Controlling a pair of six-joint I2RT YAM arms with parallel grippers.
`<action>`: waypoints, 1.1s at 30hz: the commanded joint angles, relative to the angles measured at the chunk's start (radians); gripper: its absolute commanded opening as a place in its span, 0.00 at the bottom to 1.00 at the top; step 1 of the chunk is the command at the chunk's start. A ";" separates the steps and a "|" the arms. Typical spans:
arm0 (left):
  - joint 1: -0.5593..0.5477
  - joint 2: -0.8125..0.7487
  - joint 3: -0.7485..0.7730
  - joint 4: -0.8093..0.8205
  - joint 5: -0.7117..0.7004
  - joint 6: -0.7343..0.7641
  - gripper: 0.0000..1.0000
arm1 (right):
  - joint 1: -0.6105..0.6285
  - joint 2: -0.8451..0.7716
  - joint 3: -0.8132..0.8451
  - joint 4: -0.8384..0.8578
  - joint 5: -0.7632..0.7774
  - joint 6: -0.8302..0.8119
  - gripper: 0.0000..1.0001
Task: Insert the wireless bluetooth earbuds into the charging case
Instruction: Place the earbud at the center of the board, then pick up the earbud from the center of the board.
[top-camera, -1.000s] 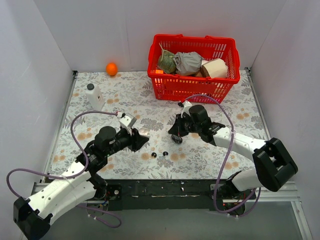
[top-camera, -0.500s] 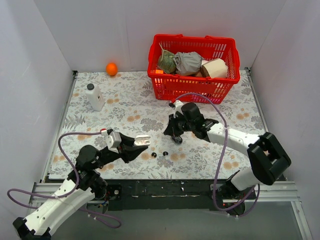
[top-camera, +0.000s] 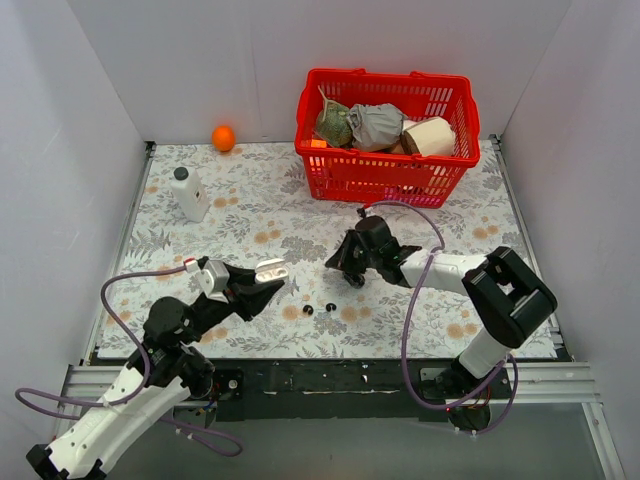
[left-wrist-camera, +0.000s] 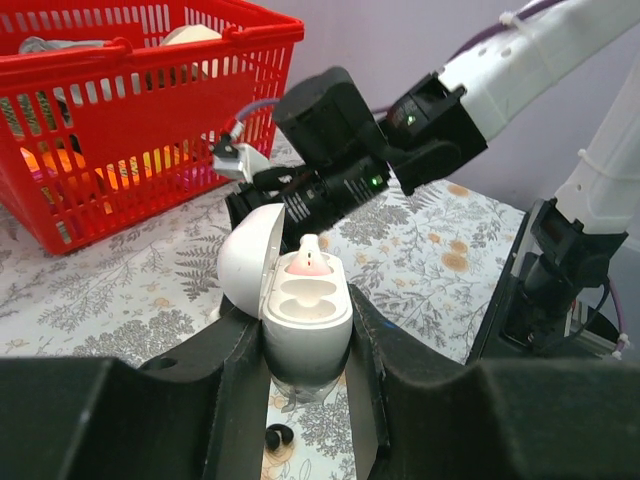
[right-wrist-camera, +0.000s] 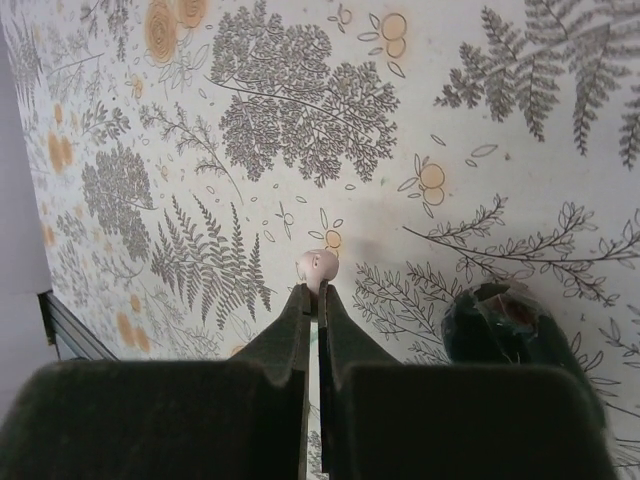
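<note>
My left gripper (top-camera: 268, 276) (left-wrist-camera: 305, 345) is shut on the white charging case (top-camera: 272, 268) (left-wrist-camera: 305, 325), holding it above the mat with its lid open. A pale pink earbud (left-wrist-camera: 308, 263) sits in the case's far slot, and the near slot is empty. To the right, my right gripper (top-camera: 340, 263) (right-wrist-camera: 318, 287) is shut, pinching a second pale pink earbud (right-wrist-camera: 318, 266) at its very tips above the mat. Two tiny black buds (top-camera: 308, 309) (top-camera: 329, 306) (left-wrist-camera: 278, 436) lie on the mat between the arms. A dark oval pebble-shaped object (top-camera: 355, 281) (right-wrist-camera: 500, 320) lies just beside the right gripper.
A red basket (top-camera: 318, 165) (left-wrist-camera: 130, 110) of soft items stands at the back right. An orange ball (top-camera: 223, 137) lies at the back left, and a white bottle (top-camera: 189, 193) stands on the left. White walls close in three sides.
My left arm has lifted higher, still holding the open case. My right gripper has shifted a little left, toward the case, and its forearm has dropped lower.
</note>
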 joint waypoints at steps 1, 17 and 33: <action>0.001 -0.052 0.022 -0.034 -0.070 -0.020 0.00 | 0.033 0.035 -0.032 0.141 0.071 0.198 0.01; 0.001 -0.028 0.027 -0.047 -0.054 -0.019 0.00 | 0.050 0.086 0.023 -0.002 0.029 0.129 0.44; 0.001 -0.042 0.028 -0.086 -0.067 -0.019 0.00 | 0.073 -0.020 0.066 -0.250 0.072 -0.355 0.01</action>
